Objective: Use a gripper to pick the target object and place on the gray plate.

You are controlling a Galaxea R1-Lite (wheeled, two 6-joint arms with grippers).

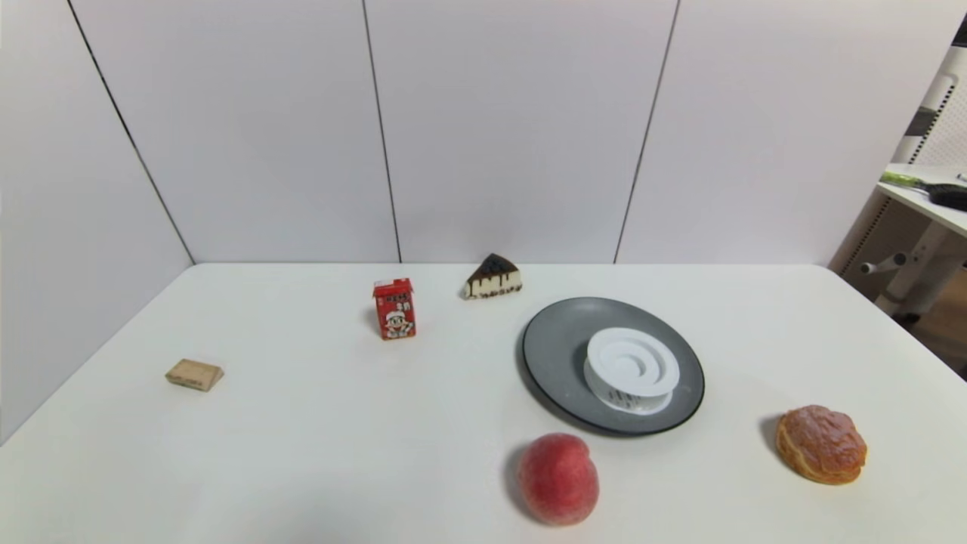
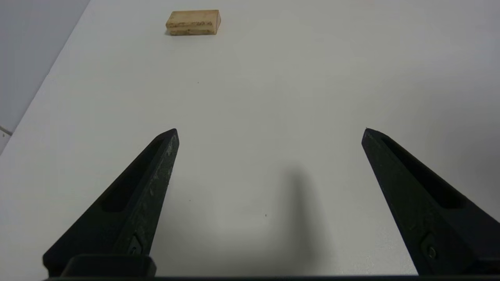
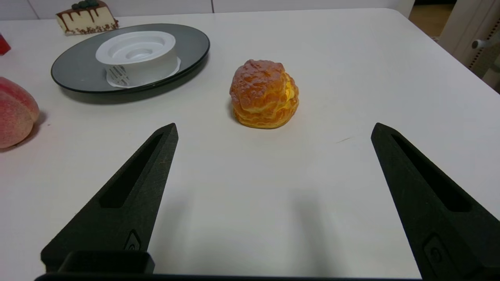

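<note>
The white disc (image 1: 632,369) with concentric rings lies on the gray plate (image 1: 555,351), right of the table's middle. Both also show in the right wrist view, the disc (image 3: 136,56) resting on the plate (image 3: 74,70). Neither arm shows in the head view. My right gripper (image 3: 273,130) is open and empty, low over the table's near right, with the cream puff in front of it. My left gripper (image 2: 269,132) is open and empty over bare table at the near left.
A peach (image 1: 557,478) lies in front of the plate, a cream puff (image 1: 822,443) to its right. A red carton (image 1: 394,308) and a cake slice (image 1: 492,277) stand at the back. A tan block (image 1: 194,374) lies at the left.
</note>
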